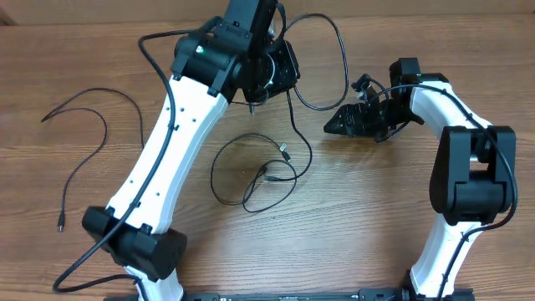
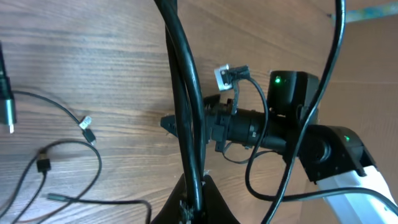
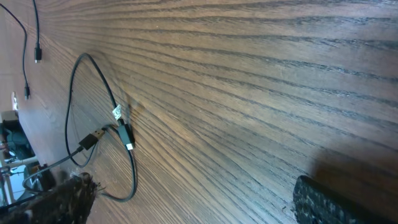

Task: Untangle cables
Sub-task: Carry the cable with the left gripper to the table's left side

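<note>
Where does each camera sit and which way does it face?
Overhead: above the table, straight down; left arm, right arm, cables show.
Left wrist: looks across the table at the right arm; its shut jaws grip a cable.
Right wrist: looks low along the table; open jaws at bottom corners.
All share the loop's plugs.

I see cables (image 1: 269, 176) black, one plug silver. Table (image 1: 376, 226) brown, wood grain. Arms (image 1: 171, 138) white, black joints. LED (image 1: 199, 48) green.
</note>
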Robot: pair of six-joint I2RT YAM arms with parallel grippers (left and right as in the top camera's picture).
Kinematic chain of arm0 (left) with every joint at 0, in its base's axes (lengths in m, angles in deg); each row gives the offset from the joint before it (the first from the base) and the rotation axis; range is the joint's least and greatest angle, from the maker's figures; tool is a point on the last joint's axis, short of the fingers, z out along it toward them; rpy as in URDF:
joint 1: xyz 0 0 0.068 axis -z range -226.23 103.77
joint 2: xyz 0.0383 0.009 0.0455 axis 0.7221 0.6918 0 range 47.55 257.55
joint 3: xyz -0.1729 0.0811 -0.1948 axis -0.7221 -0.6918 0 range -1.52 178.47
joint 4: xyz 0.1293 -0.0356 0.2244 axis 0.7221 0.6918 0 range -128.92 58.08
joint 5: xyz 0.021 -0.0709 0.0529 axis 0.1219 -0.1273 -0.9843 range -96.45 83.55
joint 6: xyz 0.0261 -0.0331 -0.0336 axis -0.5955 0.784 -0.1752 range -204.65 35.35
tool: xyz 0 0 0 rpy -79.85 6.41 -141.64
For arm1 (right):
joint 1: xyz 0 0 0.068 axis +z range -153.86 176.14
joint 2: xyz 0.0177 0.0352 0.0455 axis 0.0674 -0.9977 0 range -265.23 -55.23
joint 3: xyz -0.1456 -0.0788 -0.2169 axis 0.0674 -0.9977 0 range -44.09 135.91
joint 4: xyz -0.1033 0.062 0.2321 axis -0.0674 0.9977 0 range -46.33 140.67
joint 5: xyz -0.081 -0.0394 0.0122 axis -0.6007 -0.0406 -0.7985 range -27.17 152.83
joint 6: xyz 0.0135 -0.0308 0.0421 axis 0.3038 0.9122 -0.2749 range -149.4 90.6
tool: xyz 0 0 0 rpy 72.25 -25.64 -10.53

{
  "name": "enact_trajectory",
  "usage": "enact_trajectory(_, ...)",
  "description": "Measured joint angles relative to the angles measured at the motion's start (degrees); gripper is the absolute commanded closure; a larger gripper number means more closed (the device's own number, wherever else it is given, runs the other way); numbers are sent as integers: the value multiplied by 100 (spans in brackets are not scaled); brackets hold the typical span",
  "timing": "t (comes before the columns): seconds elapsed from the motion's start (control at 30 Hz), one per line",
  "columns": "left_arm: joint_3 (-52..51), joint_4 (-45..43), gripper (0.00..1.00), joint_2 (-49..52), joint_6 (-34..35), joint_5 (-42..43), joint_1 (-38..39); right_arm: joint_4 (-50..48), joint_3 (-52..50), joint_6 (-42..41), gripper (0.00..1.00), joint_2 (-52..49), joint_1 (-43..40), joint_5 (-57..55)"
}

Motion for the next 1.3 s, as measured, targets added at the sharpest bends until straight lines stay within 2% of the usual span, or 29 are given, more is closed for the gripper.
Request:
enact_trajectory(0.17,-7,-317,96,127,-24,332,-37,2,0,-2,0,0,0,0)
enact_trajectory(0.37,-11,-750,96,127,-433,1248,-348,-2,0,-2,0,0,0,-2)
enact_trajectory(0.53,-11,-730,96,127,-1279,1604,-721,0,0,-2,0,0,0,0)
enact_trajectory(0.73,-11,-457,96,127,-2428,1617,-1134,-2,0,0,0,0,0,0)
enact_trajectory(0.83,-11,-262,96,127,-2771,1176,-1327,-2,0,-2,0,0,2,2)
enact_trajectory(1.3,-11,444,96,127,-3788,-2251,-1622,-4,0,-2,0,0,2,0)
